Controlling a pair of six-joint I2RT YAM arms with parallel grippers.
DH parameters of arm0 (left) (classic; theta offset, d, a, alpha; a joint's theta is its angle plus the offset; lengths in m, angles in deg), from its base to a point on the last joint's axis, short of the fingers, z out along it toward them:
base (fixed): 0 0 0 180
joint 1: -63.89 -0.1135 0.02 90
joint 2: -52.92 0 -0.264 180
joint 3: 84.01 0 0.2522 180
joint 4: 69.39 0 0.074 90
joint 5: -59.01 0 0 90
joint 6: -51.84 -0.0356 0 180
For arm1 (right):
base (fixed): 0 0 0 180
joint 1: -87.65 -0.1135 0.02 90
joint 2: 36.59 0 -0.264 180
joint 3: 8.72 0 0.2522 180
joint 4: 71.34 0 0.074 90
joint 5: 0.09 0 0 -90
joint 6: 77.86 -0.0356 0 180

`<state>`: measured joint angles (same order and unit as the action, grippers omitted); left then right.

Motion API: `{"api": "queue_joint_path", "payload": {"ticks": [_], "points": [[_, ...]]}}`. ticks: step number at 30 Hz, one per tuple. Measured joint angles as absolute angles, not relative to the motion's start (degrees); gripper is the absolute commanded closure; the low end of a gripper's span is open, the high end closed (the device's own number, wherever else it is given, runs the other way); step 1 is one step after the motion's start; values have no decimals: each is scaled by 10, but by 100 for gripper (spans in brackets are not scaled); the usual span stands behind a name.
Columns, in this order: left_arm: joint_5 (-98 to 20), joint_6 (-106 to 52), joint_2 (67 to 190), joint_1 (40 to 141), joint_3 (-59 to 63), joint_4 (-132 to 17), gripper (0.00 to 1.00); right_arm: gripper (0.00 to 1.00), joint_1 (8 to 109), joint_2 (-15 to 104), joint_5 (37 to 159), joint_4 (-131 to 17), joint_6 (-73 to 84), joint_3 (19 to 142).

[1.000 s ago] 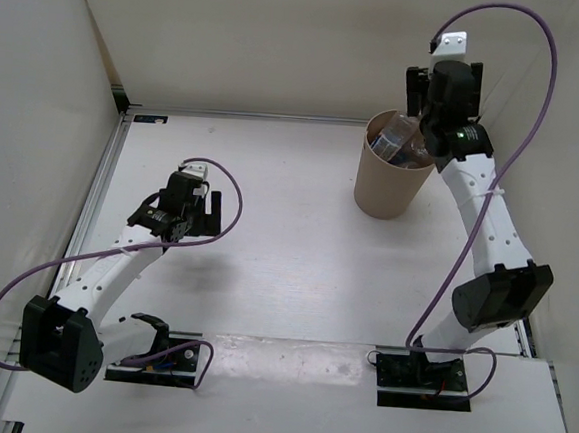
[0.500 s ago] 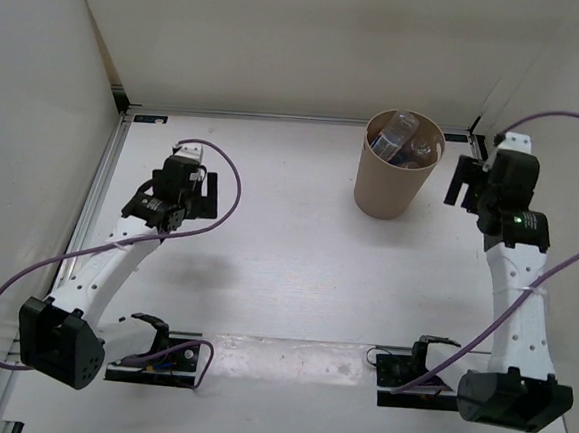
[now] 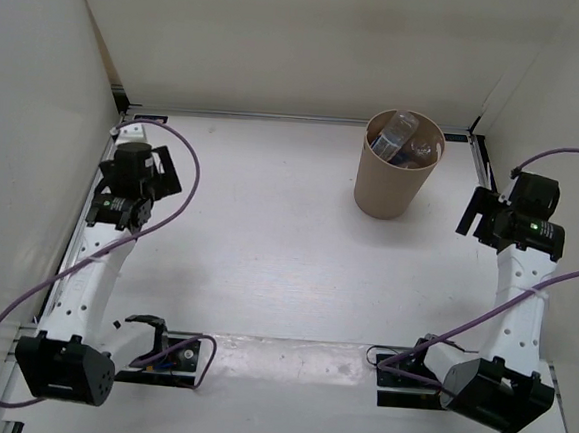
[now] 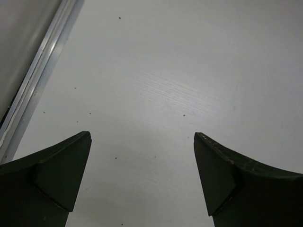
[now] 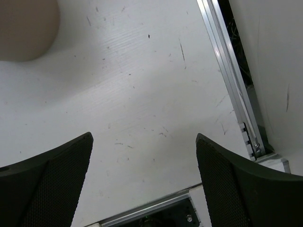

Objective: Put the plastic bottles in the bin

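**Operator:** What's sitting where right now?

**Spotter:** Biggest first. The table (image 3: 266,255) is showing mostly bare white board. The bin (image 3: 379,196) is standing upright near the far edge, right of centre, well apart from both of your arms.

**Operator:** And why are my arms sitting so wide?

**Spotter:** My guess is that you're parking them. Neither one is reaching for anything, and each is hanging out by its own side rail. Your left gripper (image 4: 142,137) is pointing down at bare table with its fingers spread wide and nothing between them. Your right gripper (image 5: 144,137) is doing the same, fingers apart and empty, with only a corner of the bin showing at the edge of its wrist view.

**Operator:** The bottles?

**Spotter:** The bottles (image 3: 398,137) are lying inside the bin, piled against each other just under the rim. I'm making out a clear one with its cap poking up at the far side and a blue label lower down. I can't count all four from above. I'm seeing none outside the bin, so I'm judging the job as good as done.
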<state>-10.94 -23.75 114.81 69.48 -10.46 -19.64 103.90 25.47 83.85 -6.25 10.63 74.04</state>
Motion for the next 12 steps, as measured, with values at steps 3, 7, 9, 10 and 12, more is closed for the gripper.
{"api": "queue_joint_path", "payload": {"ticks": [3, 7, 9, 10, 12], "points": [[-108, -216, 1123, 663, -105, -208, 0, 10, 1044, 249, 837, -47, 105, 735], [-107, -196, 1091, 639, -116, -240, 0, 10, 1040, 235, 835, -36, 95, 731], [-109, -194, 1075, 632, -126, -257, 0, 10, 1032, 217, 824, -37, 93, 713], [-110, -194, 1071, 630, -129, -264, 0, 10, 1026, 208, 818, -38, 93, 702], [-111, -193, 1071, 627, -131, -274, 0, 10, 1009, 188, 798, -42, 94, 673]]}}
